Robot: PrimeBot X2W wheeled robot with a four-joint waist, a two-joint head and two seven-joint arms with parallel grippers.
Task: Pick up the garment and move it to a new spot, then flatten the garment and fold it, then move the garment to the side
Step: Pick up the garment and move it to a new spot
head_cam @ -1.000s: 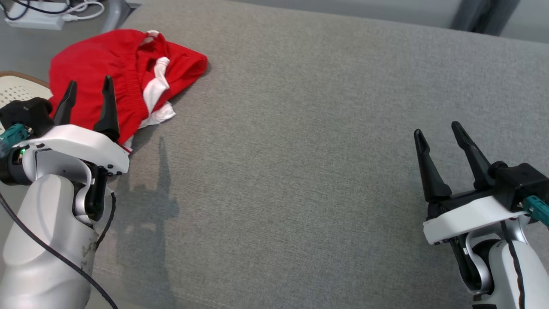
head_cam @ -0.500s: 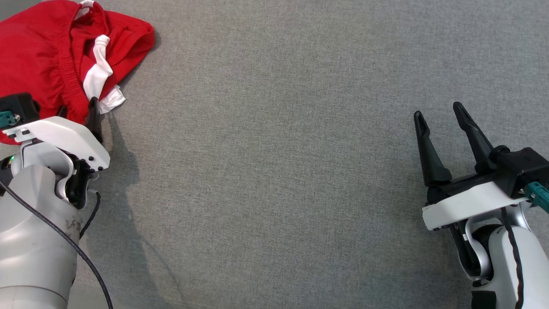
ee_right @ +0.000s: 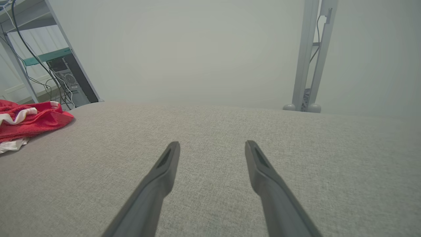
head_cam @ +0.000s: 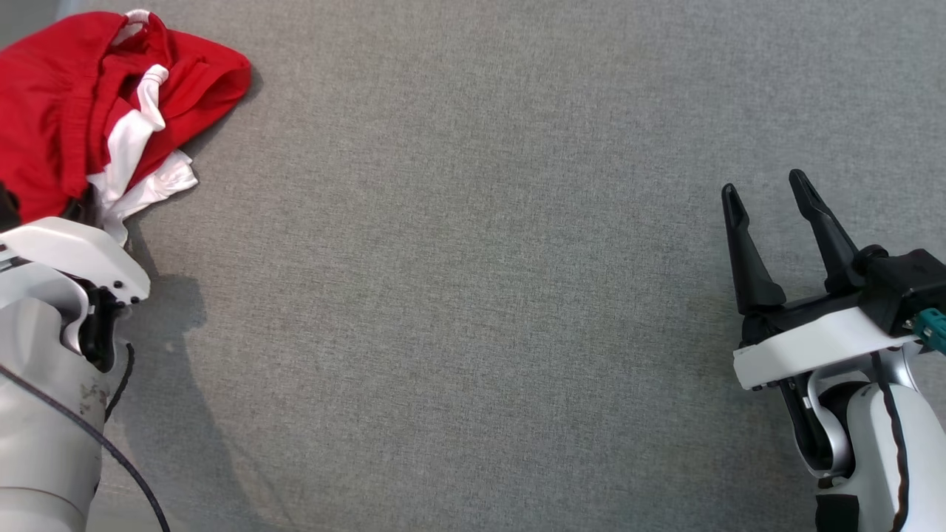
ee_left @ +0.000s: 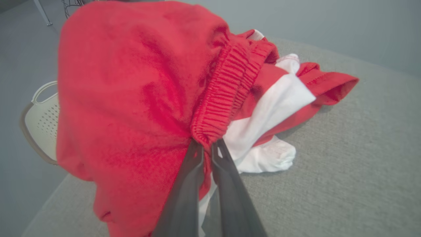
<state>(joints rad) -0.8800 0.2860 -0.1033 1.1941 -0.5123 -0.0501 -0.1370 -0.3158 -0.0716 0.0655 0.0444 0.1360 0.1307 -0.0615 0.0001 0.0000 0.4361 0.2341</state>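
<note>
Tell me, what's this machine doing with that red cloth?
The robot's left fingers are pinched shut on the elastic waistband of a red and white garment, which sits bunched up at the left edge of a grey cushioned surface. Its right fingers are spread open over bare cushion far to the right, touching nothing. The garment is not yet flattened or folded.

The right gripper (ee_right: 212, 144) has its jaws spread wide above the grey cloth desk (ee_right: 210, 125), holding nothing. A crumpled red and white garment (ee_right: 36, 121) lies on the desk at the view's left edge. Behind stand a shelf (ee_right: 42, 56) with cables (ee_right: 19, 36) and a metal post (ee_right: 309, 56).
</note>
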